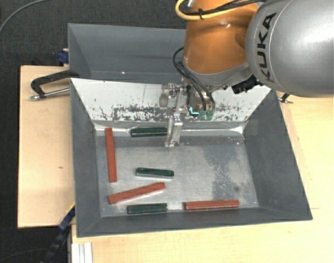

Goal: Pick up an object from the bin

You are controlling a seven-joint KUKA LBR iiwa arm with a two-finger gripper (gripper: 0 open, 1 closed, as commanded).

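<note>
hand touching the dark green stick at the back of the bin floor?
Cannot tell. In the camera view the hand overlaps the right end of the dark green stick, so neither contact nor a gap shows.

The bin (pixel 276 163) is grey sheet metal, matt on its walls. Its floor is scuffed and dully reflective, and its back wall is flecked with dark scratches. The red-brown sticks (pixel 111 154) look matt, the dark green sticks (pixel 154 172) faintly glossy. The arm's silver shell (pixel 304 37) is smooth with a soft sheen, and its orange cover (pixel 213 32) is glossy.
</note>
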